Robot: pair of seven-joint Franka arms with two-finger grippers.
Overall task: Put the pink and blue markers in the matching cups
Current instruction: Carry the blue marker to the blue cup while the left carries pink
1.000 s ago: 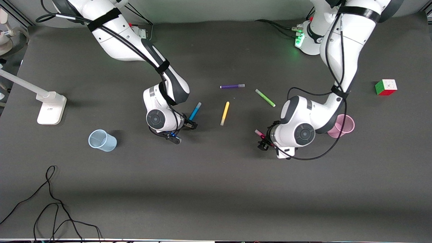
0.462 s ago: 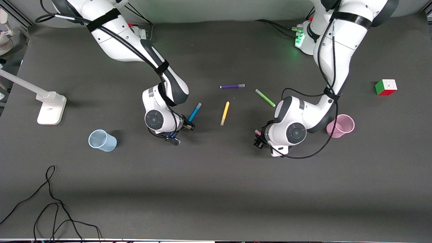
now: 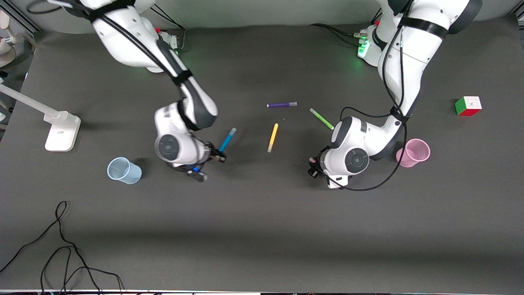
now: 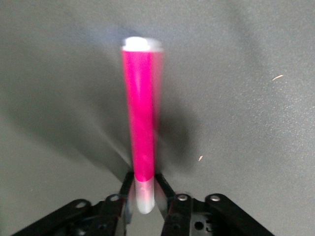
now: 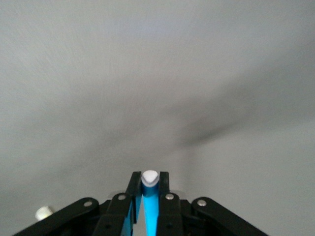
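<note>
My right gripper (image 3: 217, 156) is shut on the blue marker (image 3: 227, 139) and holds it tilted above the table, between the pale blue cup (image 3: 124, 170) and the yellow pen. In the right wrist view the blue marker (image 5: 150, 209) sits between the fingers, white tip out, at the right gripper (image 5: 150, 186). My left gripper (image 3: 313, 168) is shut on the pink marker (image 3: 312, 160), mostly hidden under the wrist, over the table toward the right arm's end from the pink cup (image 3: 413, 153). In the left wrist view the pink marker (image 4: 142, 123) sticks out from the left gripper (image 4: 146, 196).
A purple pen (image 3: 281, 105), a yellow pen (image 3: 272, 137) and a green pen (image 3: 321, 119) lie mid-table. A colour cube (image 3: 468, 105) sits near the left arm's end. A white lamp base (image 3: 61, 131) and a loose black cable (image 3: 61, 246) are at the right arm's end.
My right gripper has carried the blue marker toward the blue cup. My left gripper has shifted slightly away from the pink cup, which now shows fully.
</note>
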